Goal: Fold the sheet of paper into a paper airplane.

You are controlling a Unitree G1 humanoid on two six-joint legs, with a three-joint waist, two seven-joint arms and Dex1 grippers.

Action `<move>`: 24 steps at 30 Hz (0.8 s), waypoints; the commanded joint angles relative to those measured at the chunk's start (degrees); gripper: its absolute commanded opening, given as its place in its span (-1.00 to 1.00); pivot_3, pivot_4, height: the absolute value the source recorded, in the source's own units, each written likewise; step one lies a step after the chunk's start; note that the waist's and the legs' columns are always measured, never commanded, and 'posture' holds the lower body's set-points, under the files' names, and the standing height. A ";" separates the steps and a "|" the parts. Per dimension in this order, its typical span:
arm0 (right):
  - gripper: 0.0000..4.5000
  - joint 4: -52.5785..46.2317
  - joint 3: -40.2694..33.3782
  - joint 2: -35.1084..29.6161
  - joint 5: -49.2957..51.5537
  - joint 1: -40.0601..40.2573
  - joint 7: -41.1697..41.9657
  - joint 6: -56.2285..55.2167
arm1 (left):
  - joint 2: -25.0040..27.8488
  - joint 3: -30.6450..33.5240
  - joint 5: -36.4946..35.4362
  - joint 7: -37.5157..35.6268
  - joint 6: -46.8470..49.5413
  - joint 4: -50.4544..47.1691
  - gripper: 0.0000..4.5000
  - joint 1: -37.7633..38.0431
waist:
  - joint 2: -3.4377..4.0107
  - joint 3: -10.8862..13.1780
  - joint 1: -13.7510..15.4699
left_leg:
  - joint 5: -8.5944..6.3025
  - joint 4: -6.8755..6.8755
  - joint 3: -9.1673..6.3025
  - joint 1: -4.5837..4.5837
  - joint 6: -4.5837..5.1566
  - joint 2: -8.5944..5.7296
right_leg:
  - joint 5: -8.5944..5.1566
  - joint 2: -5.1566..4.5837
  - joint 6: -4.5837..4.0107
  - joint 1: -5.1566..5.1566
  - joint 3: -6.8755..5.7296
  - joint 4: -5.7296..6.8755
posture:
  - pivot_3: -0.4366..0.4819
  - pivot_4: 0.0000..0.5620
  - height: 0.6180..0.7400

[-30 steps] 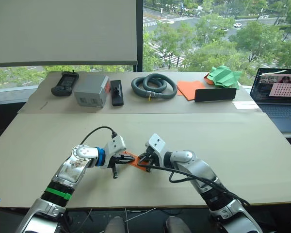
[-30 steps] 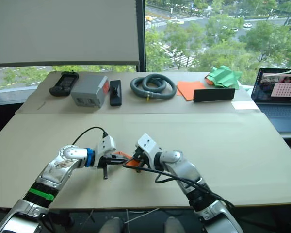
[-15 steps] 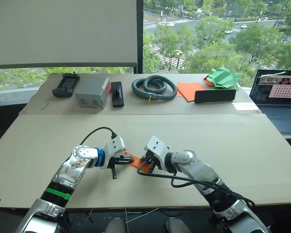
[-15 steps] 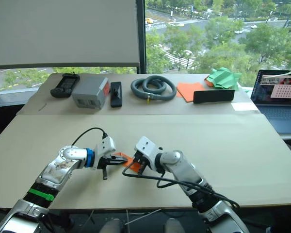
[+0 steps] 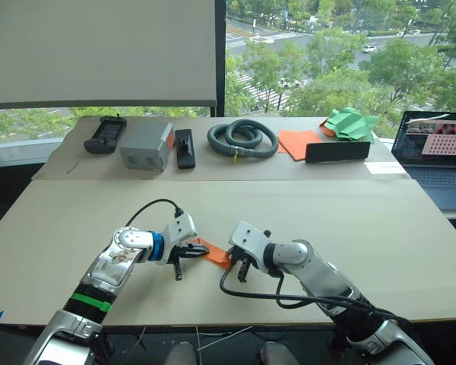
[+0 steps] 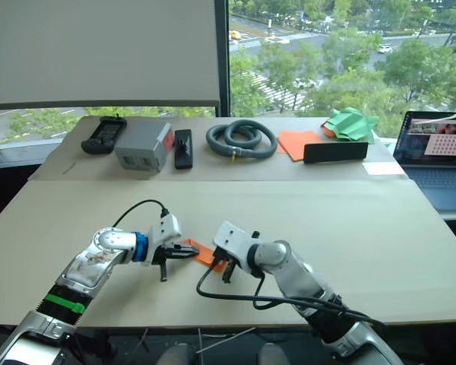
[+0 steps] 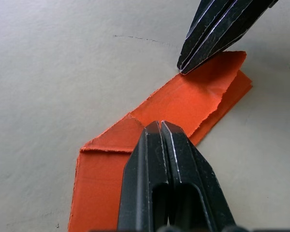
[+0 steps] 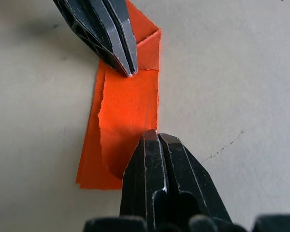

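The sheet of paper (image 5: pixel 215 254) is bright orange and lies folded into a narrow, layered strip on the near table between my two grippers. My left gripper (image 7: pixel 158 126) is shut, its tip resting on one end of the strip (image 7: pixel 183 99). My right gripper (image 8: pixel 154 134) is shut too, with its tip on the opposite end (image 8: pixel 128 108). In the head views the left gripper (image 5: pixel 193 250) reaches in from the left and the right gripper (image 5: pixel 235 266) from the right. The paper airplane is out of view.
The far table holds a black handset (image 5: pixel 104 134), a grey box (image 5: pixel 146 144), a black tool (image 5: pixel 185 147), a coiled grey hose (image 5: pixel 242 138), smooth orange sheets (image 5: pixel 298 141), a black bar (image 5: pixel 337 150) and a green paper shape (image 5: pixel 351 122). An open laptop (image 5: pixel 439 156) sits at the far right.
My right wrist has swung toward the near edge and its gripper now stands steeper over the strip's end. The paper lies flatter. The left gripper has hardly moved.
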 commanded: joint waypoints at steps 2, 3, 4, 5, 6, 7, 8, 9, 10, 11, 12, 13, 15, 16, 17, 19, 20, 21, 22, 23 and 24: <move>-0.97 3.13 2.73 -2.91 -1.96 4.54 0.37 5.58 | 0.51 -1.90 3.21 0.98 0.95 1.79 -0.96 0.57 | 0.00 -0.04 0.08 | 0.00 0.00 0.00 0.00 0.00 -0.01 | -0.01 -0.01 0.01 0.01 0.00 -0.02 | -0.05 -0.47 0.57; -0.97 2.89 2.70 -3.11 -2.03 4.70 0.39 5.70 | 0.48 -2.03 3.35 0.96 0.89 1.87 -0.96 0.61 | 0.00 -0.05 0.09 | 0.00 0.00 0.00 0.00 -0.01 -0.02 | -0.01 -0.02 0.02 0.01 0.00 -0.04 | -0.05 -0.47 0.57; -0.97 2.73 2.68 -3.22 -2.11 4.80 0.42 5.75 | 0.48 -2.10 3.43 0.94 0.84 1.92 -0.96 0.62 | 0.00 -0.05 0.10 | -0.01 0.00 0.00 0.00 -0.01 -0.02 | -0.02 -0.02 0.02 0.01 0.00 -0.05 | -0.05 -0.47 0.57; -0.97 2.31 2.53 -3.49 -2.16 5.07 0.42 5.99 | 0.48 -2.24 3.56 0.95 0.80 1.92 -0.96 0.72 | 0.00 -0.05 0.11 | -0.01 0.00 0.00 0.00 -0.01 -0.02 | -0.02 -0.02 0.02 0.02 0.00 -0.07 | -0.05 -0.47 0.57; -0.97 1.81 2.44 -3.89 -2.23 5.35 0.47 6.23 | 0.50 -2.36 3.66 0.94 0.76 1.91 -0.96 0.82 | 0.00 -0.05 0.17 | -0.01 0.00 0.00 0.00 -0.01 -0.02 | -0.02 -0.03 0.02 0.02 0.00 -0.09 | -0.05 -0.47 0.57; -0.97 1.42 2.26 -4.17 -2.28 5.64 0.45 6.54 | 0.51 -2.48 3.75 0.95 0.72 1.94 -0.96 0.88 | 0.00 -0.05 0.22 | -0.01 0.00 0.00 -0.01 -0.01 -0.02 | -0.02 -0.03 0.02 0.03 0.00 -0.12 | -0.05 -0.47 0.57; -0.97 1.10 2.16 -4.45 -2.36 5.91 0.43 6.78 | 0.56 -2.60 3.89 1.02 0.63 2.06 -0.96 0.92 | 0.00 -0.05 0.25 | -0.01 0.00 0.00 -0.01 -0.02 -0.02 | -0.02 -0.03 0.02 0.03 0.00 -0.14 | -0.05 -0.47 0.57; -0.97 0.68 2.10 -4.93 -2.45 6.20 0.46 7.03 | 0.58 -2.77 4.10 1.09 0.44 2.39 -0.96 0.82 | 0.01 -0.05 0.28 | -0.01 0.00 0.00 -0.01 -0.02 -0.02 | -0.02 -0.03 0.02 0.04 0.00 -0.20 | -0.05 -0.47 0.57; -0.97 0.12 2.06 -5.45 -2.46 6.50 0.59 7.32 | 0.58 -2.90 4.24 1.16 0.31 2.63 -0.96 0.73 | 0.00 -0.06 0.30 | -0.01 0.00 0.00 -0.01 -0.02 -0.02 | -0.02 -0.04 0.02 0.05 0.00 -0.25 | -0.05 -0.47 0.57; -0.97 -0.29 2.06 -5.82 -2.44 6.68 0.68 7.52 | 0.58 -2.99 4.31 1.22 0.23 2.78 -0.96 0.67 | 0.00 -0.08 0.35 | -0.02 0.00 0.00 -0.01 -0.03 -0.02 | -0.02 -0.04 0.02 0.07 0.00 -0.30 | -0.05 -0.47 0.57; -0.97 -0.92 2.09 -6.26 -2.42 6.89 0.78 7.87 | 0.48 -3.13 4.39 1.36 0.21 2.92 -0.96 0.57 | -0.01 -0.08 0.38 | -0.02 0.00 0.00 -0.01 -0.03 -0.02 | -0.02 -0.05 0.02 0.08 0.00 -0.33 | -0.05 -0.47 0.57; -0.97 -1.53 2.22 -6.75 -2.41 7.12 0.93 8.19 | 0.33 -3.28 4.48 1.54 0.16 3.06 -0.96 0.50 | 0.00 -0.08 0.43 | -0.02 0.00 0.00 -0.02 -0.04 -0.02 | -0.02 -0.05 0.02 0.09 0.00 -0.38 | -0.05 -0.47 0.57; -0.97 -2.48 2.36 -7.48 -2.35 7.44 1.01 8.75 | 0.11 -3.51 4.65 1.80 0.10 3.23 -0.96 0.43 | 0.00 -0.09 0.51 | -0.03 0.00 0.01 -0.02 -0.05 -0.01 | -0.02 -0.05 0.02 0.11 0.00 -0.51 | -0.05 -0.47 0.57; -0.97 -2.99 2.33 -7.85 -2.25 7.62 1.06 9.10 | 0.00 -3.62 4.79 1.94 0.05 3.30 -0.96 0.44 | 0.00 -0.09 0.62 | -0.03 0.00 0.00 -0.02 -0.05 -0.01 | -0.02 -0.05 0.02 0.12 0.00 -0.56 | -0.05 -0.47 0.57; -0.97 -3.35 2.29 -8.08 -2.15 7.73 1.07 9.36 | -0.07 -3.70 4.88 2.02 0.01 3.35 -0.96 0.44 | 0.00 -0.09 0.70 | -0.03 0.00 0.01 -0.03 -0.06 -0.02 | -0.02 -0.07 0.02 0.12 0.00 -0.61 | -0.05 -0.47 0.57; -0.97 -4.17 2.47 -8.93 -2.31 7.78 1.12 9.93 | -0.21 -3.88 4.98 2.07 -0.17 3.40 -0.96 0.52 | -0.02 -0.10 0.83 | -0.04 0.00 0.02 -0.03 -0.06 -0.02 | -0.02 -0.08 0.02 0.13 0.00 -0.66 | -0.05 -0.47 0.57; -0.97 -4.42 2.57 -9.22 -2.37 7.75 1.15 10.09 | -0.25 -3.93 4.98 2.08 -0.23 3.42 -0.96 0.53 | -0.03 -0.10 0.90 | -0.04 0.01 0.03 -0.03 -0.07 -0.02 | -0.02 -0.09 0.02 0.13 0.00 -0.67 | -0.05 -0.47 0.57; -0.97 -5.10 2.17 -9.65 -2.33 7.69 1.11 10.41 | -0.27 -3.98 4.95 2.11 -0.19 3.33 -0.96 0.54 | -0.03 -0.10 0.93 | -0.05 0.02 0.03 -0.03 -0.08 -0.02 | -0.02 -0.10 0.02 0.13 0.00 -0.68 | -0.05 -0.47 0.57; -0.97 -5.78 1.66 -10.07 -2.27 7.57 1.08 10.60 | -0.27 -4.00 4.92 2.12 -0.16 3.25 -0.96 0.54 | -0.04 -0.09 1.01 | -0.05 0.02 0.03 -0.03 -0.08 -0.02 | -0.02 -0.10 0.02 0.13 0.00 -0.68 | -0.05 -0.47 0.57; -0.97 -6.24 1.31 -10.34 -2.22 7.48 1.04 10.75 | -0.27 -4.02 4.89 2.13 -0.14 3.19 -0.96 0.54 | -0.04 -0.09 1.07 | -0.06 0.02 0.03 -0.04 -0.09 -0.02 | -0.02 -0.10 0.02 0.12 0.00 -0.69 | -0.05 -0.47 0.57; -0.97 -6.75 0.32 -10.33 -1.99 7.18 0.78 10.85 | -0.28 -4.03 4.87 2.14 -0.16 3.23 -0.96 0.49 | -0.04 -0.08 1.16 | -0.06 0.02 0.03 -0.04 -0.10 -0.02 | -0.02 -0.11 0.02 0.12 0.00 -0.69 | -0.05 -0.47 0.57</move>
